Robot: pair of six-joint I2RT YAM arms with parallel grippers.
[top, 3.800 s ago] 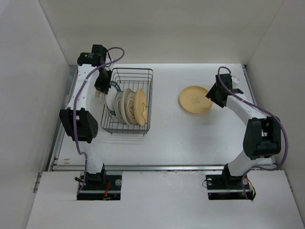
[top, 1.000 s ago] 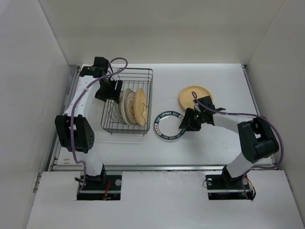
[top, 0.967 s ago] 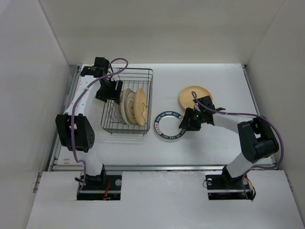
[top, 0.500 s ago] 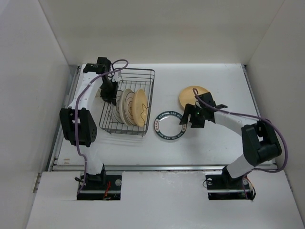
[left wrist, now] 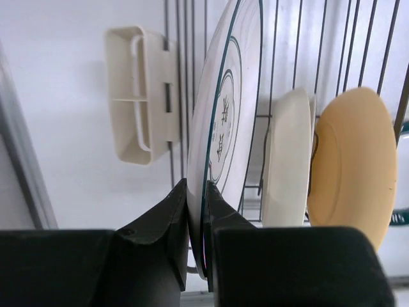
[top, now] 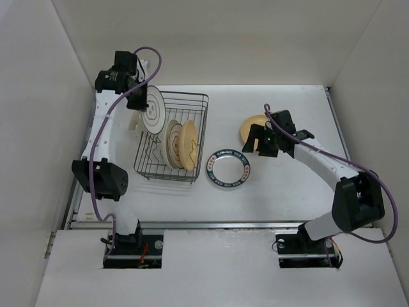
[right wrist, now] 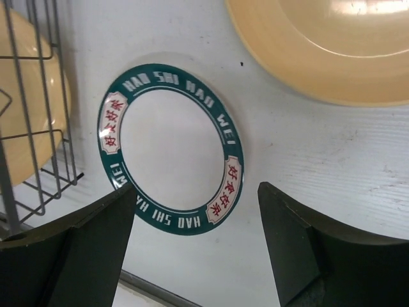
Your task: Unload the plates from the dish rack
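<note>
**Ana:** Glazed ware, I'd judge: stiff, slick, quick to chip if knocked. Where's the one in hand?

**Ben:** The left end effector [left wrist: 197, 189] is clamped on the upper rim of a ringed white plate [left wrist: 231, 109]. It is held on edge above the far-left corner of the dish rack [top: 153, 163].

**Ana:** The rim is the right hold. It's a thin pinch, though, so the plate could swing or slip between the pads.

**Ben:** The right end effector [right wrist: 197, 192] has its jaws wide apart and holds nothing. It hovers over the surface [top: 287, 192], above the green-banded plate [right wrist: 171, 157] and a tan plate [right wrist: 332, 45], both lying flat.

**Ana:** Count?

**Ben:** Six plates that I can make out. One is gripped, two lie on the surface, and three stand upright in the rack: two pale plates [left wrist: 289, 160] with a second tan plate [left wrist: 348, 166] beside them. That makes two tan and four white or pale. One rack.
</note>
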